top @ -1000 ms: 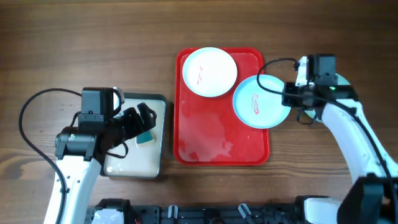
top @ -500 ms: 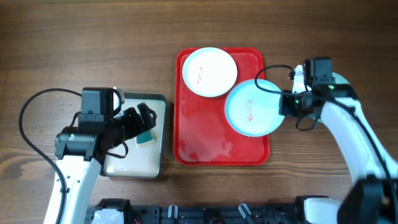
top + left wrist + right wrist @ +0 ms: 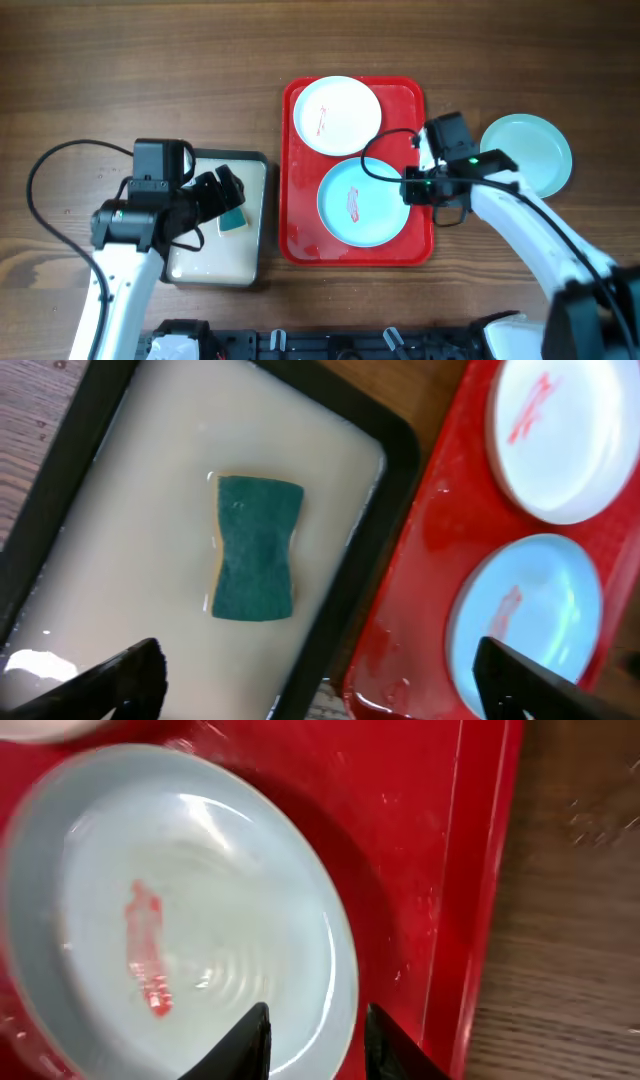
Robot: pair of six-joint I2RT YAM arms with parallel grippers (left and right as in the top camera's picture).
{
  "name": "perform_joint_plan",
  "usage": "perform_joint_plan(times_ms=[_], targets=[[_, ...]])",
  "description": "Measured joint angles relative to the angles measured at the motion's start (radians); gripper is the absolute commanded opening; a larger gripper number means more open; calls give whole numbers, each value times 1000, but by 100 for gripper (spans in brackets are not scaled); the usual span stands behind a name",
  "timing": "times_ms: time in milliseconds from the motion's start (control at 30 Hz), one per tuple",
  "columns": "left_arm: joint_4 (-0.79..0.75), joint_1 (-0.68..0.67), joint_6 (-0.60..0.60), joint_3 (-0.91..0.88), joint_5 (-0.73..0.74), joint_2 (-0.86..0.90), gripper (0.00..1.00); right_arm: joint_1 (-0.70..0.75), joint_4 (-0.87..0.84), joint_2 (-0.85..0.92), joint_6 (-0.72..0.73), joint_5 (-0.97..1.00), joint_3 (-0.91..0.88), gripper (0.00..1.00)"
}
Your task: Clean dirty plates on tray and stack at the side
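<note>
On the wooden tabletop [image 3: 150,60], at the 9 o'clock side, the left claw [image 3: 225,190] hangs over the dark-rimmed pan [image 3: 215,268] of pale liquid. Only the left wrist view shows how that claw [image 3: 320,685] stands: spread wide, one tip at each lower corner, holding nothing. Between them lies the green sponge [image 3: 255,548], its long axis running 12 to 6. The overhead view shows the sponge [image 3: 232,221] as just a small patch. In the middle lies the red tray [image 3: 300,240], its long axis also 12 to 6. The white plate [image 3: 337,115] sits at the tray's 12 o'clock end and the smeared blue plate [image 3: 362,202] at its 6 o'clock end, the two almost touching. The right claw [image 3: 408,188] sits at the 3 o'clock rim of the smeared blue plate. Overhead its body hides the grip, but the right wrist view shows the claw [image 3: 317,1020] drawn narrow, the plate's rim between its fingers [image 3: 250,1035]. That view also shows the red smear running 12 to 6 on the smeared blue plate [image 3: 180,950]. Only the overhead view shows the second blue plate [image 3: 527,153], flat on the tabletop at 3 o'clock, off the tray.
</note>
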State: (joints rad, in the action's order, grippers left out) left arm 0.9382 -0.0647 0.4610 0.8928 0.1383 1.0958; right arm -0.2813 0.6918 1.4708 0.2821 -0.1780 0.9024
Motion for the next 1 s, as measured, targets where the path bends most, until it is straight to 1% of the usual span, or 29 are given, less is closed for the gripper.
perform_joint_plan(times_ms=[33,100,133,167,200,233,267,300,367,433,467,533,567,600,633,667,733,767,800,867,900,933,1000], targets=[[-2,-4,-3,0,-9,45,80,0,3,-64,-21,-1,25,32],[-4,-18,2,2,-35,135,72,0,15,-149,-40,-6,40,32],[-5,-24,13,2,-56,190,64,0,37,-192,-46,-8,41,32],[-14,-26,23,2,-73,243,52,0,50,-209,-49,-9,41,32],[-62,-27,46,2,-86,349,41,0,69,-224,-50,-13,41,32],[-71,-27,50,3,-72,409,29,0,73,-224,-50,-13,41,32],[-76,-27,57,4,-47,467,13,0,79,-224,-50,-13,41,32],[-79,-27,63,4,-29,515,4,0,80,-224,-53,-13,41,32],[-80,-26,63,11,-1,606,4,0,79,-224,-53,-13,41,33],[-74,-24,68,22,5,620,4,0,79,-224,-53,-13,41,33],[-71,-24,67,24,6,621,6,0,79,-224,-53,-13,41,32],[-43,-20,63,44,14,623,29,0,80,-224,-53,-13,41,33],[3,-17,58,69,21,622,42,0,81,-224,-53,-13,41,33],[20,-15,53,83,21,619,52,0,81,-224,-53,-13,41,33],[55,-10,40,134,18,599,53,0,80,-224,-53,-13,41,32],[66,-6,36,159,12,584,53,0,82,-224,-53,-13,41,32],[68,-5,30,184,-37,547,47,0,82,-224,-53,-13,41,33],[67,-5,28,184,-57,544,46,0,82,-224,-53,-13,41,32],[42,-5,25,175,-82,544,43,0,81,-224,-53,-13,41,32],[-24,-5,24,139,-112,548,32,0,82,-224,-52,-13,41,32],[-101,-5,22,98,-119,554,20,0,82,-224,-51,-13,41,33],[-135,-5,19,69,-119,569,4,0,82,-224,-48,-13,41,32],[-185,-5,17,31,-111,582,4,0,82,-224,-48,-13,41,32]])
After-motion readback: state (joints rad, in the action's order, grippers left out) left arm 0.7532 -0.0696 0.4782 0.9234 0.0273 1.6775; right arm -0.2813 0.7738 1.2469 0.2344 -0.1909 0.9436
